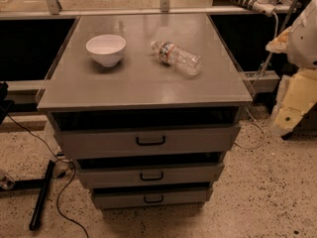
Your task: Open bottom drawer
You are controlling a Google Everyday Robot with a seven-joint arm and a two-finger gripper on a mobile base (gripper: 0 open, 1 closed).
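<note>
- My gripper [286, 117] hangs at the right edge of view, beside the cabinet [143, 83] and apart from it; it is open
- Bottom drawer [114, 200] lies lowest of three, down and left of my gripper, well apart
- Its black handle [153, 199] is untouched; the front appears shut

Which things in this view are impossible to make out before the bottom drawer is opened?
- Inside of the bottom drawer: camera view, hidden by the middle drawer above it.
- Label of the bottle: camera view, too small to read.
- Gripper, right of the cabinet: camera view, its arm is cut off by the right edge.
</note>
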